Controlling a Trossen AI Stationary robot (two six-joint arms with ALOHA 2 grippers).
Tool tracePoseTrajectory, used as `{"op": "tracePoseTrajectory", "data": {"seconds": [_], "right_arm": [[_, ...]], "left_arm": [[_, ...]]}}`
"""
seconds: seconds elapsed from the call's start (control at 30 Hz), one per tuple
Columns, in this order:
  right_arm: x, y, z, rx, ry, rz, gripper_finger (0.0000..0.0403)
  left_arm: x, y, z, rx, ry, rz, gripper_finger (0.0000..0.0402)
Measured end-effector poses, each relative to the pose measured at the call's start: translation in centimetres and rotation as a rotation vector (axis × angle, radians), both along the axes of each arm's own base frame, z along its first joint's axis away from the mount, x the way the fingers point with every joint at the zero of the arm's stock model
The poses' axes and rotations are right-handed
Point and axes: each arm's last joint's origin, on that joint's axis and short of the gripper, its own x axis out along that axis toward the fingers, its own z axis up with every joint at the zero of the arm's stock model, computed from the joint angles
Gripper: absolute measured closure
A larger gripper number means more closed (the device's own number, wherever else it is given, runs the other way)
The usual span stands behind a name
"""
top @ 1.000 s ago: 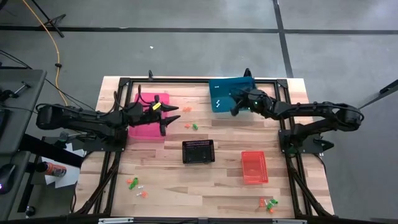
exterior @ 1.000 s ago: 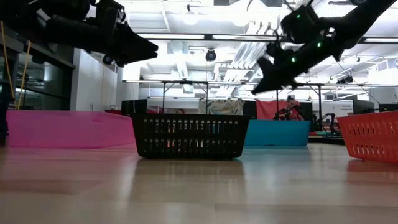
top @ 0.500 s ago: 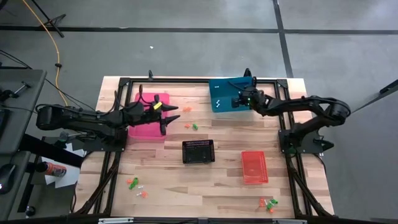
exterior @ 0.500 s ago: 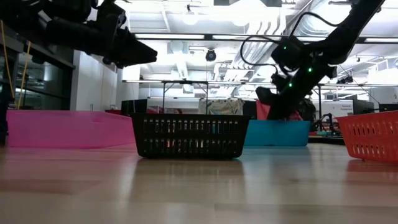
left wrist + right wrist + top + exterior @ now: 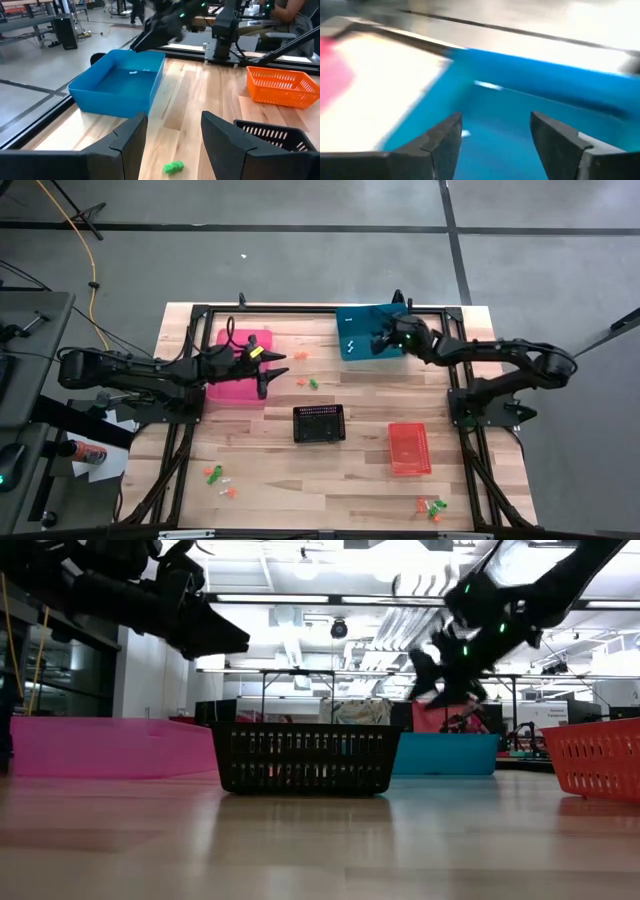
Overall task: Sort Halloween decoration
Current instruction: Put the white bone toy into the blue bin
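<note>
The Halloween decoration lies scattered as tiny trinkets: orange and green ones (image 5: 307, 381) on the table between the pink bin (image 5: 238, 340) and the black bin (image 5: 318, 423), others near the front left (image 5: 214, 474) and front right (image 5: 432, 507). White ones (image 5: 350, 345) lie in the blue bin (image 5: 360, 320). My right gripper (image 5: 378, 342) hangs open over the blue bin, with nothing between its fingers (image 5: 492, 145). My left gripper (image 5: 272, 372) hovers open at the pink bin's right edge, with a green trinket (image 5: 174, 166) on the table below it.
A red mesh bin (image 5: 409, 448) stands at the right near side, right of the black bin. A dark metal frame (image 5: 300, 309) runs along the table's far edge and sides. Bare wood lies between the bins and along the near edge.
My right gripper has moved only a little, over the blue bin. It dipped, rose a little and rolled, and it has opened from shut.
</note>
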Motion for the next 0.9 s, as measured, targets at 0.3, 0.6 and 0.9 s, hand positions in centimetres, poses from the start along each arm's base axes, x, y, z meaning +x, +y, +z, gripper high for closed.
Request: {"op": "tracePoseTrajectory", "data": {"seconds": [0.3,0.6,0.9], "right_arm": [[3.6,7.9,3.0,-0.242,-0.219,0.525,0.0163],[4.3,12.0,5.1,-0.473,-0.397,0.685,0.0163],[4.3,12.7,4.7,-0.463,-0.364,0.723,0.0163]], "left_arm": [[0.2,-0.7,0.7,0.021,-0.07,-0.047,0.0227],[0.3,-1.5,1.6,0.088,-0.147,-0.097,0.0227],[-0.1,-2.0,2.4,0.103,-0.194,-0.252,0.0227]]}}
